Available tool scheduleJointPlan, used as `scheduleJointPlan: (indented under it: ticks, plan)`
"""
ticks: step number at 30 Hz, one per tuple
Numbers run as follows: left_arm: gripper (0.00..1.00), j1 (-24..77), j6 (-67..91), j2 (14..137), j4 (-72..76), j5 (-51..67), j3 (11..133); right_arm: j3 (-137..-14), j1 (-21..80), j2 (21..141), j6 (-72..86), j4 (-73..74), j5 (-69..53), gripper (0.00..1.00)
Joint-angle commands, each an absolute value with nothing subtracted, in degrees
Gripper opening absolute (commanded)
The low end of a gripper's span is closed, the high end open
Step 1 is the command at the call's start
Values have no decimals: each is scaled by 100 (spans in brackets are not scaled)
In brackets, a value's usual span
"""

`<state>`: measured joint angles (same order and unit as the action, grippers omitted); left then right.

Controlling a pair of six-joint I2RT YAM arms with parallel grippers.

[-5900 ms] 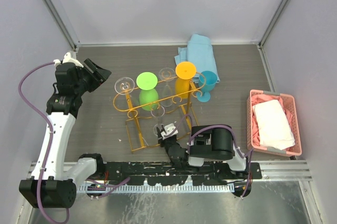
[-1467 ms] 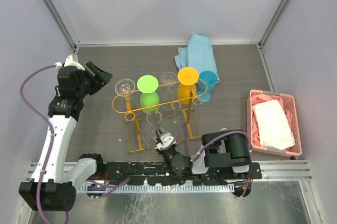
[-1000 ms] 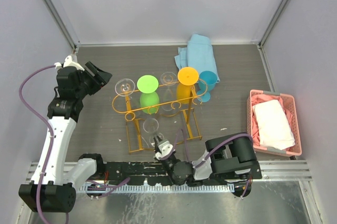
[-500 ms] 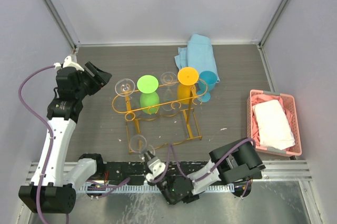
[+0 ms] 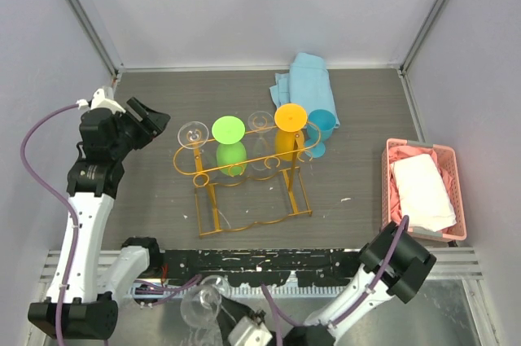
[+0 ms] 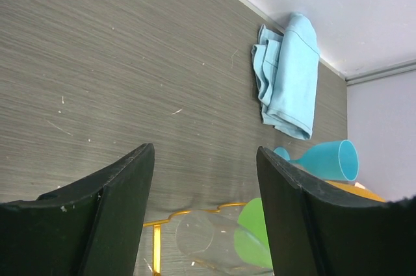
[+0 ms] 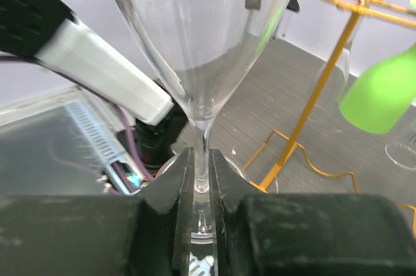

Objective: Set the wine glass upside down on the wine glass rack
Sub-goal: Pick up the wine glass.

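L fingers (image 5: 152, 116) spread wide, nothing btw them, up over the surface (image 5: 163, 191) left of the wine glass rack (image 5: 244, 168). Wine glass (image 5: 201, 301) is off the rack and well apart from it, at the near edge past the arm bases. R fingers (image 7: 184, 182) sit narrow, pinching its stem. Rack carries 4 glasses upside down, incl. green glass (image 5: 228, 129) and orange glass (image 5: 287, 116). Blue glass (image 5: 320, 128) just beside rack's right end, blue cloth (image 5: 305, 81) behind it. Pink basket (image 5: 389, 183) w/ white cloth (image 5: 423, 191) far right.
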<state>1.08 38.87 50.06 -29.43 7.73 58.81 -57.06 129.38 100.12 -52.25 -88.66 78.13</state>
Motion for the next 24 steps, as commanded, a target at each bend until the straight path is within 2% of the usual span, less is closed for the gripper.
scheduleJointPlan:
  ticks: [1, 7, 15, 24]
  plan:
    - [66, 123, 3710, 4753, -3013, 699, 6236, -6644, 13409, 9627, -6521, -9758, 7585, 1]
    - [66, 123, 3791, 4639, -3110, 881, 6276, -8040, 13641, 9761, -8203, -9764, 7303, 1]
    - [66, 124, 3745, 4670, -3215, 1035, 6527, -9001, 13397, 9072, -9660, -9538, 6360, 1]
    - [66, 123, 3978, 4880, -3177, 1366, 6942, -8864, 11553, 8211, -8614, -7345, 6003, 1]
